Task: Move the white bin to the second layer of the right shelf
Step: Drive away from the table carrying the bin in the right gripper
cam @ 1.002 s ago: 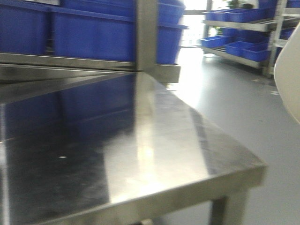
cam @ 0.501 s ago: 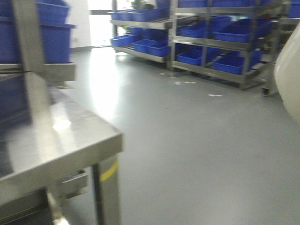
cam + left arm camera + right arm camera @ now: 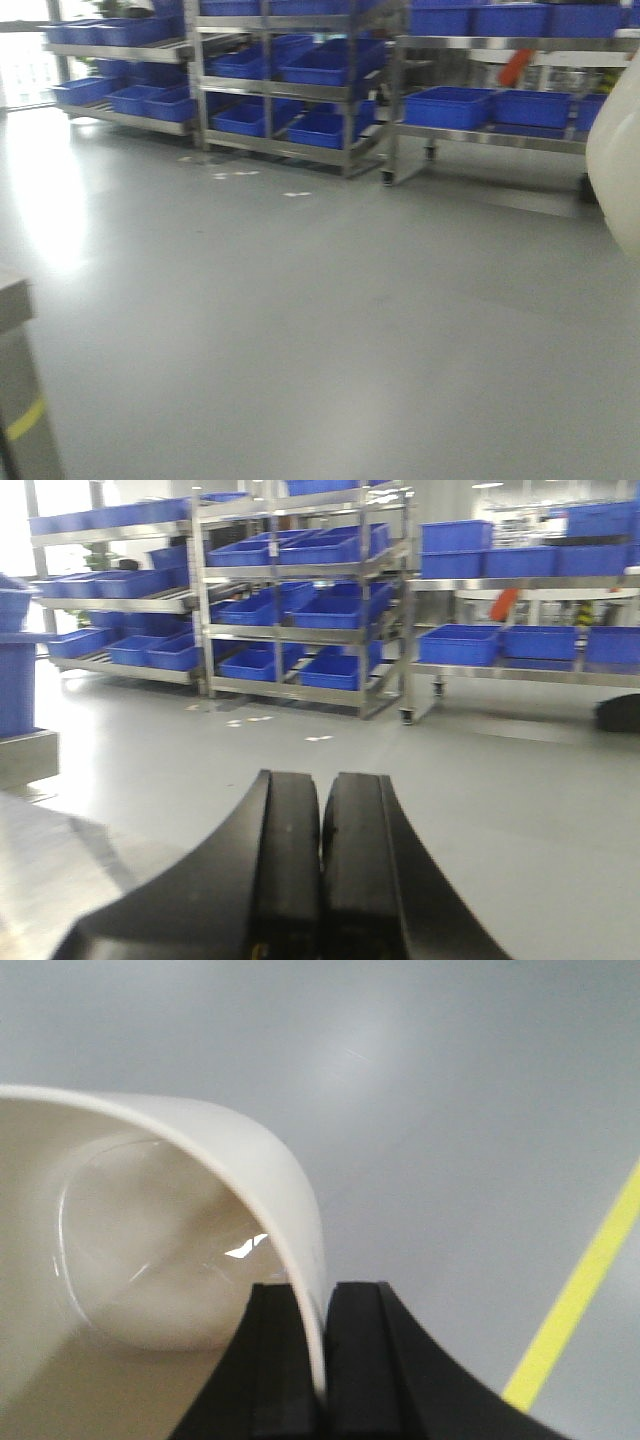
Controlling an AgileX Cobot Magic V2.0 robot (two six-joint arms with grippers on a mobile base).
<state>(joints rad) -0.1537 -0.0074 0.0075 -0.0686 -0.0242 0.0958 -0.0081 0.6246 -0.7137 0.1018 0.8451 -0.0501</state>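
The right gripper (image 3: 322,1295) is clenched on the white bin (image 3: 150,1230): in the right wrist view its two black fingers (image 3: 282,1360) rise from the bottom centre of the frame and pinch the bin's thin wall between them, one finger inside the tub and one outside. The bin fills the left half of that frame, tilted so that its smooth cream interior and rounded base face the camera. It hangs clear above the grey floor (image 3: 450,1110), touching nothing but the gripper. A yellow line (image 3: 580,1295) crosses the floor at the lower right. In the front view the same bin shows as a pale curved shape cut off by the right edge (image 3: 620,170), at mid height. Steel racks (image 3: 500,138) loaded with blue crates (image 3: 448,105) span the top of that frame, well apart from the bin, with open floor between. The view is blurred, but the rack levels can be made out. A corner of the steel counter (image 3: 12,300) sits at the lower left edge, with a yellow stripe (image 3: 25,420) on its leg. The left gripper (image 3: 321,780) is closed and grasps nothing: in the left wrist view its fingers (image 3: 290,860) press together at the bottom centre, pointing toward the racks.
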